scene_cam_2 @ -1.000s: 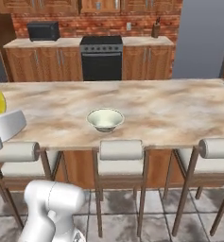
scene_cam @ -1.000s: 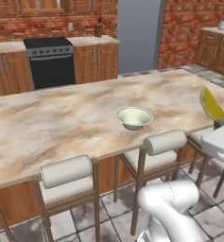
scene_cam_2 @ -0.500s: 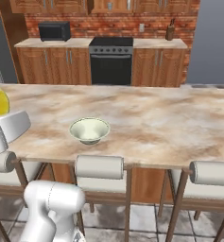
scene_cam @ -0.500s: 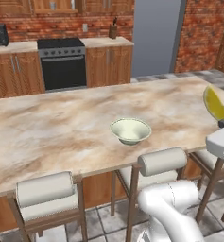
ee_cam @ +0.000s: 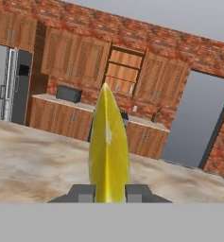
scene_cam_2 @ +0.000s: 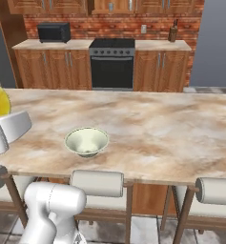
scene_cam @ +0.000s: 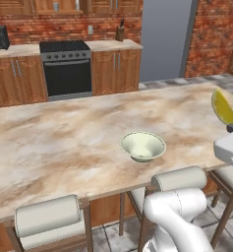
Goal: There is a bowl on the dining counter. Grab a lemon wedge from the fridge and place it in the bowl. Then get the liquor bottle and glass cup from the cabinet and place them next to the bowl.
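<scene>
A pale green bowl (scene_cam: 143, 145) (scene_cam_2: 87, 141) sits on the marble dining counter (scene_cam: 49, 147) (scene_cam_2: 171, 128), near its front edge. My gripper (ee_cam: 108, 193) is shut on a yellow lemon wedge (ee_cam: 108, 151), which stands upright between the fingertips in the hand view. The lemon wedge (scene_cam: 225, 108) hangs at the right edge of the left base view, over the counter's right end and to the right of the bowl. In the right base view the lemon wedge (scene_cam_2: 0, 101) shows at the far left. The liquor bottle and glass cup are out of view.
Padded stools (scene_cam: 49, 216) (scene_cam_2: 97, 183) line the counter's near side. Behind the counter stand a black stove (scene_cam: 66, 66) (scene_cam_2: 112, 59), wooden cabinets (scene_cam_2: 162, 66), a microwave (scene_cam_2: 54, 32) and a knife block (scene_cam: 120, 32). The hand view shows a steel fridge (ee_cam: 12, 85) at left and an open cabinet shelf (ee_cam: 123, 71).
The base has driven on, so the whole scene has slid in both base views and the bowl sits nearer. The lemon wedge stays gripped.
</scene>
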{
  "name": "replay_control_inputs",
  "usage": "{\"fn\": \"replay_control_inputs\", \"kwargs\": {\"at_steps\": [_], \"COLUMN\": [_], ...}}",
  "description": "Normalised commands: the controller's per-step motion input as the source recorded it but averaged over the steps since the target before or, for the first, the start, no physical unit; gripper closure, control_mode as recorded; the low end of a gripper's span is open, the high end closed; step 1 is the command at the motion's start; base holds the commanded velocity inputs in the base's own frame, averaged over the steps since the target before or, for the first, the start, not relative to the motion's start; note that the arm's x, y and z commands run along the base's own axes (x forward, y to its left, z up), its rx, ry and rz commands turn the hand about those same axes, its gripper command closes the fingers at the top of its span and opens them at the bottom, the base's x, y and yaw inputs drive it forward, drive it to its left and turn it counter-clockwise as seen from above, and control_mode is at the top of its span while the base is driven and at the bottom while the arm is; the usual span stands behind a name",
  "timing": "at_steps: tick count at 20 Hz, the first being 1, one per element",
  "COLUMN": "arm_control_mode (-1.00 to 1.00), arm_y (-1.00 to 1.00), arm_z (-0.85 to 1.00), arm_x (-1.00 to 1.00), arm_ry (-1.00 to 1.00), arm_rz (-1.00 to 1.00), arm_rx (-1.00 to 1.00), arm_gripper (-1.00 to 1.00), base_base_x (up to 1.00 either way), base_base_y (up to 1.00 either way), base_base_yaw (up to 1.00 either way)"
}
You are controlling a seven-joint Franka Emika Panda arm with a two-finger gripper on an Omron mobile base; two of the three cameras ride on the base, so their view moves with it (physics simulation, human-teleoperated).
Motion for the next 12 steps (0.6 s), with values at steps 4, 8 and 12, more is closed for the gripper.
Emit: {"fn": "replay_control_inputs", "kwargs": {"at_steps": [4,8,12], "arm_control_mode": [1.00,-1.00,-1.00], "arm_y": [0.00,0.00,0.00], "arm_z": [0.00,-0.06,-0.24], "arm_x": [0.00,0.45,0.84], "arm_ry": [0.00,0.14,0.37], "arm_rz": [0.00,0.02,0.10], "arm_rx": [0.00,0.00,-0.02], "arm_gripper": [1.00,1.00,1.00], "base_base_x": [0.90,0.45,0.00], "base_base_y": [0.00,0.00,0.00], "base_base_yaw": [0.00,0.00,0.00]}}
